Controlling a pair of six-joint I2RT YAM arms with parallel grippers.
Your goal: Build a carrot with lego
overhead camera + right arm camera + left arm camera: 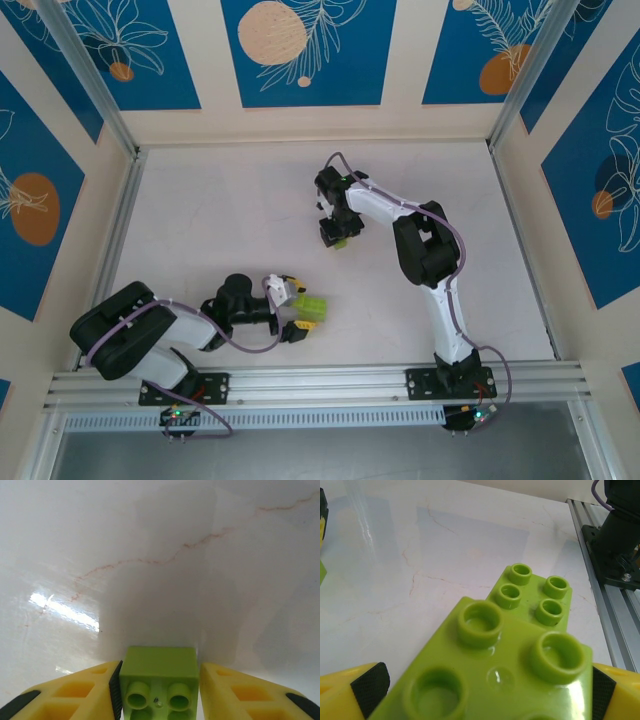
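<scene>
Lime plastic, left jaws: open around the near brick (495, 680), which sits studs-up between yellow fingers (342, 695) with black pads, at the bottom of the left wrist view.
Far brick (535, 597): lime, four studs, a step lower than the near brick and touching its far edge, right of centre. Whether the two are clicked together I cannot tell.
Left bricks from above: lower centre of the top view, just right of the left arm (150, 335).
Right jaws: closed on the small brick (159, 672), lime with two studs showing, gripped between yellow fingers (75, 695) at bottom centre of the right wrist view.
Small brick from above: at the tip of the right arm (400, 215), just above the frame's centre and well apart from the left bricks.
Bench (230, 220): white with thin reddish veins, and a glare patch at mid-left of the right wrist view.
Rail (600, 610): aluminium, running down the right edge of the left wrist view, with a black arm base (620, 545) sitting on it at upper right.
Walls (300, 50): cream with blue panels bearing orange discs and leaf outlines, along the top and sides of the top view.
</scene>
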